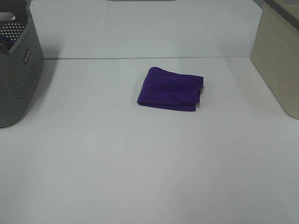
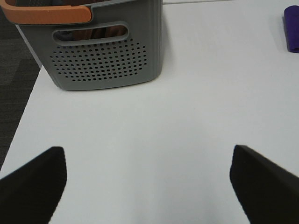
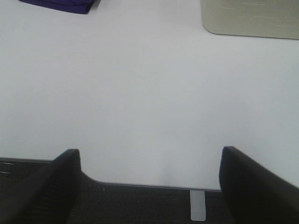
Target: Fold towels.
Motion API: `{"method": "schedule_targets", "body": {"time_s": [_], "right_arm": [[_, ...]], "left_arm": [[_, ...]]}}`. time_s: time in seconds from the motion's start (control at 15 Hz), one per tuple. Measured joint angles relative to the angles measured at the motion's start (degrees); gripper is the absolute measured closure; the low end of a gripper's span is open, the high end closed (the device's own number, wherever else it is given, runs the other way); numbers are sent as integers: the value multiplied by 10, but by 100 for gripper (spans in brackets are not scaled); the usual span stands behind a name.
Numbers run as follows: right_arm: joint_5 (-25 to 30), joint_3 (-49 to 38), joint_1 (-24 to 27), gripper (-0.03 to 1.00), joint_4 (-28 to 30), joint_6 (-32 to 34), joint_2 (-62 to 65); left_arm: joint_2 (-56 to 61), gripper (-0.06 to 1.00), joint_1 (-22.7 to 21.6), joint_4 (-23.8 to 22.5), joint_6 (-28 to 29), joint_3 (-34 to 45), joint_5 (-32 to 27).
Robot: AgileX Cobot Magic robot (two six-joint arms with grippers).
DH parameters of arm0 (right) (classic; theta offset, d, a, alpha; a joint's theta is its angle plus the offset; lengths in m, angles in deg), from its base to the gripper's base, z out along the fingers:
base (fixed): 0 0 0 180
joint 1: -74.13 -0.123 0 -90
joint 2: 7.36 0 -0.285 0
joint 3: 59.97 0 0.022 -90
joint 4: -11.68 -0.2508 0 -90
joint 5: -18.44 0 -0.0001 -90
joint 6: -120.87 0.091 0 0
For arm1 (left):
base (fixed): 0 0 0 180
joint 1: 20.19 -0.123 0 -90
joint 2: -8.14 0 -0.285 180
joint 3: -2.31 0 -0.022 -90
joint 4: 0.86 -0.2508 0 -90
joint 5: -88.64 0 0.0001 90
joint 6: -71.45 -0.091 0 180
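Observation:
The deep purple towel [image 1: 171,88] lies folded into a small rectangle near the middle of the white table, with a small white tag at its right edge. A corner of it shows in the left wrist view [image 2: 292,29] and an edge in the right wrist view [image 3: 60,4]. My left gripper [image 2: 148,184] is open and empty, over the table's left part, well short of the towel. My right gripper [image 3: 149,186] is open and empty, over the table's front edge. Neither arm shows in the exterior high view.
A grey perforated basket [image 1: 18,65] with an orange handle [image 2: 46,14] stands at the table's left edge. A beige bin [image 1: 279,56] stands at the right edge, also seen in the right wrist view [image 3: 250,18]. The white table [image 1: 140,163] spreads around the towel.

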Motion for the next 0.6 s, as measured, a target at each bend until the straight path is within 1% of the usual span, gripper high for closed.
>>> {"method": "schedule_targets", "body": {"time_s": [0.27, 0.4, 0.6], "right_arm": [[-32, -7, -9, 17, 0, 0, 0], [-59, -22, -19, 18, 6, 0, 0], [-62, -23, -21, 18, 10, 1, 0]], "left_arm": [[0, 7, 0, 6, 3, 5, 6], [0, 7, 0, 23, 5, 5, 8], [0, 7, 0, 48, 6, 5, 11]]}}
